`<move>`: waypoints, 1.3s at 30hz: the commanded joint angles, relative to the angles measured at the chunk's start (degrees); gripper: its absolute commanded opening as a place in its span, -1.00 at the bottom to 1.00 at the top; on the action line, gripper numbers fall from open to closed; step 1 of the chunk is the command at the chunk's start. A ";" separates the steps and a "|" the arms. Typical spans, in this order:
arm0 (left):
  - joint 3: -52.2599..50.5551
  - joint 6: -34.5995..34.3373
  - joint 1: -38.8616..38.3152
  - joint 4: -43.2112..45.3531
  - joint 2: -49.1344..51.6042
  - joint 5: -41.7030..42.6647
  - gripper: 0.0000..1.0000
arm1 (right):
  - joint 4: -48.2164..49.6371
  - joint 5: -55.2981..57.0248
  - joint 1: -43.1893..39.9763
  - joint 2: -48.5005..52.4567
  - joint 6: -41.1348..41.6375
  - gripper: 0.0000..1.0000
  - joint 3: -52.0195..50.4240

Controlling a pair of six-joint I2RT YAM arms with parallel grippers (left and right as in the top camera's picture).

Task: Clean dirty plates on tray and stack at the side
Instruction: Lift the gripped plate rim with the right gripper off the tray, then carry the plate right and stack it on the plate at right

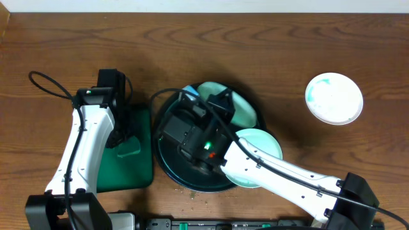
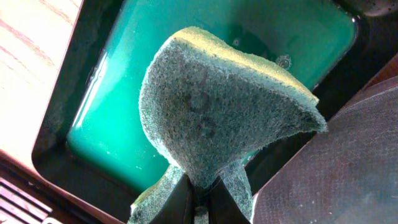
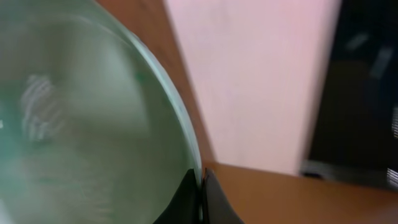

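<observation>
The right gripper (image 3: 203, 186) pinches a dirty plate (image 3: 93, 118) by its rim above the tray (image 1: 163, 165). The left gripper (image 2: 199, 198), clamped on the sponge (image 2: 217, 106), waits at the plate's eight o'clock.

The wooden table (image 1: 268, 38) is evenly lit, with soft shadows. The plate (image 3: 81, 124) in the right gripper (image 3: 202, 190) is blurred; the sponge (image 2: 211, 112) in the left gripper (image 2: 199, 199) is rendered sharply.

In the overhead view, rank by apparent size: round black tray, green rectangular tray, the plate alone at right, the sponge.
1. round black tray, clearly largest even though much of it is covered
2. green rectangular tray, partly covered too
3. lone plate, a little smaller than the green tray
4. sponge, smallest by far
</observation>
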 commanded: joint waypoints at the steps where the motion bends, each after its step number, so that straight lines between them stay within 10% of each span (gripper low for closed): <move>1: -0.28 0.79 0.35 -0.17 0.35 -0.92 -0.86 | -2.62 -3.67 0.28 -0.98 6.91 -0.99 1.75; 34: -0.28 1.44 0.35 -0.46 0.35 0.35 -0.85 | -11.19 -8.04 -3.30 -0.35 15.15 -0.98 9.42; 39: -0.28 1.44 0.35 -0.44 0.35 0.35 -0.86 | -9.14 -22.93 -7.15 0.39 19.41 -0.98 8.66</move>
